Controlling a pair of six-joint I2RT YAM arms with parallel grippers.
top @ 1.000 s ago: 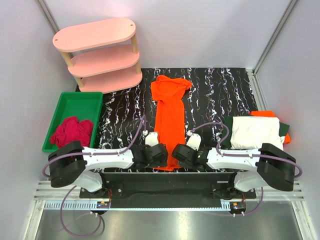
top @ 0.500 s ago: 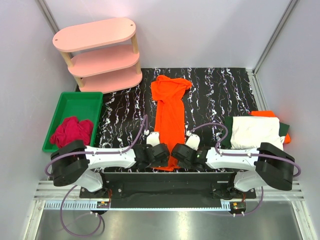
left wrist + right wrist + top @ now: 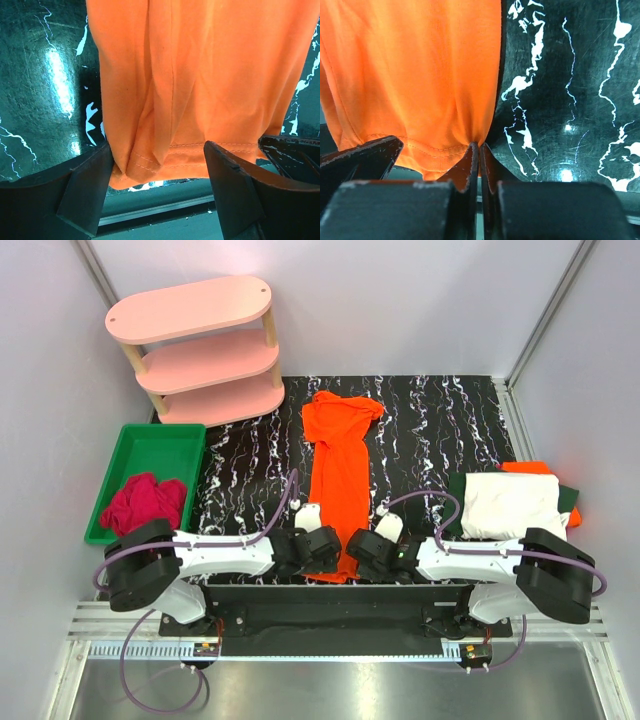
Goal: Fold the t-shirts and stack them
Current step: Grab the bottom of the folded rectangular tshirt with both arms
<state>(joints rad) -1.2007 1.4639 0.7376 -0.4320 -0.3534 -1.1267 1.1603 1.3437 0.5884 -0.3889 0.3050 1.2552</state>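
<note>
The bright orange t-shirt (image 3: 338,475) lies as a long narrow strip down the middle of the black marbled table (image 3: 440,430). Its hem is at the near edge. My left gripper (image 3: 322,548) is open, its fingers either side of the hem's left corner (image 3: 135,160). My right gripper (image 3: 358,548) is shut on the hem's right corner (image 3: 470,135). At the right, a folded white t-shirt (image 3: 510,502) lies on a dark green one (image 3: 568,498) and an orange one (image 3: 530,468).
A pink three-tier shelf (image 3: 200,345) stands at the back left. A green bin (image 3: 160,445) at the left holds a crumpled red cloth (image 3: 143,502). The table's near edge runs just under both grippers.
Both grippers have shifted slightly at the hem. The orange shirt has not visibly moved.
</note>
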